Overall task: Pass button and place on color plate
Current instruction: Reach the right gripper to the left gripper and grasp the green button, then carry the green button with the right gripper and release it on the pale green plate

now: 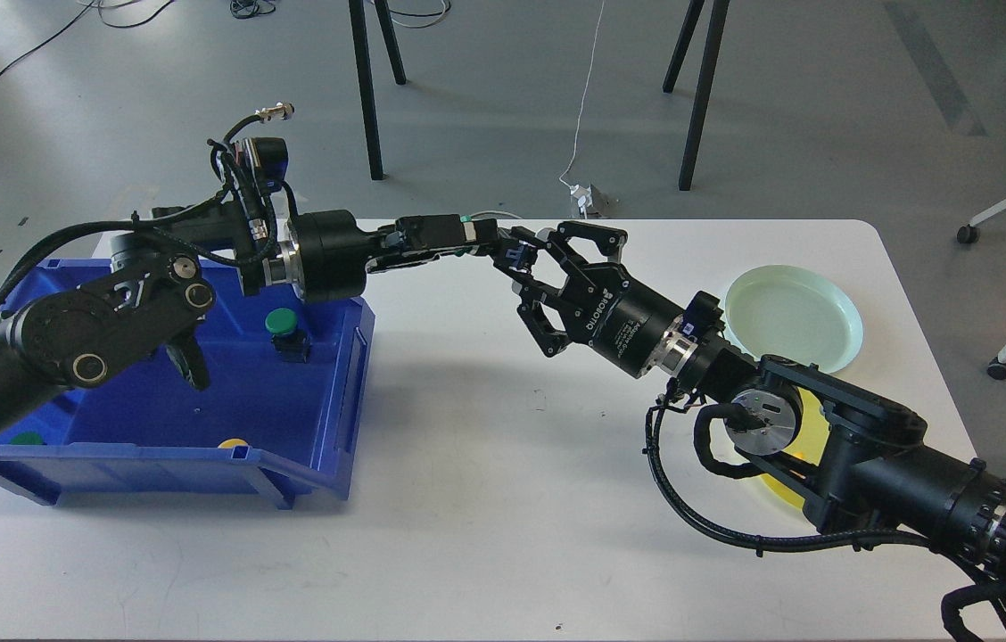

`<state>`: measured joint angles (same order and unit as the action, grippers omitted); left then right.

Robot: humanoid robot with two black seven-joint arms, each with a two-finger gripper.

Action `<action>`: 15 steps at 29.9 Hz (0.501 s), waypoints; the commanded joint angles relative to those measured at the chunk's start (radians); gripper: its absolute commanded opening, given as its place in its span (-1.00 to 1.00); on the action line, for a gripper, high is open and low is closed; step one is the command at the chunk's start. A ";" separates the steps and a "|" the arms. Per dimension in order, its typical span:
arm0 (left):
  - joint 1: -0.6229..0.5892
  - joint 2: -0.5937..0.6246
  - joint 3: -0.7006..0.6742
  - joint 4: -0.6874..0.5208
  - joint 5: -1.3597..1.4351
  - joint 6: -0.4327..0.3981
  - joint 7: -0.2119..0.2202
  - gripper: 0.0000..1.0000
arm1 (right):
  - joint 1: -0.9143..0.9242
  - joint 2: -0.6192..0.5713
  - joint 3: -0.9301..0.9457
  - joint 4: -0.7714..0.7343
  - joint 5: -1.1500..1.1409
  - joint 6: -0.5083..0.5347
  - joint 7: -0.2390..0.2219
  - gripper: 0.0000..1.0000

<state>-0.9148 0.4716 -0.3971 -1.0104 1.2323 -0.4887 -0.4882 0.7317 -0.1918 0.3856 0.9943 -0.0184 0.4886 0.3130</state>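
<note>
Above the white bench (485, 464), the left claw (490, 242) pinches a button (465, 218) facing the right claw (548, 285), whose fingers are spread around it.

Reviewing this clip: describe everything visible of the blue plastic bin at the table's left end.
The blue plastic bin is an open-topped, glossy storage tray sitting flat on the white table, its lowered front lip facing the camera. Inside stands a green-capped button; another green piece and a yellow one peek up near the front. The left arm crosses above it.

Blue bin (338, 392), green-capped button (282, 322), pale green plate (793, 316), yellow plate (784, 486), white table (503, 499).
</note>
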 commanded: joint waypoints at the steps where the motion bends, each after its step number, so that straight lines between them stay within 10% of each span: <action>1: -0.001 -0.001 0.000 0.001 -0.004 0.000 0.000 0.59 | -0.011 -0.012 0.006 0.009 0.000 0.000 0.001 -0.89; 15: 0.001 -0.001 -0.012 0.003 -0.014 0.000 0.000 0.63 | -0.040 -0.351 0.087 0.015 -0.026 -0.126 0.005 -0.91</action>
<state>-0.9158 0.4709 -0.4082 -1.0085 1.2186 -0.4887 -0.4886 0.6826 -0.4435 0.4696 1.0258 -0.0257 0.4374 0.3179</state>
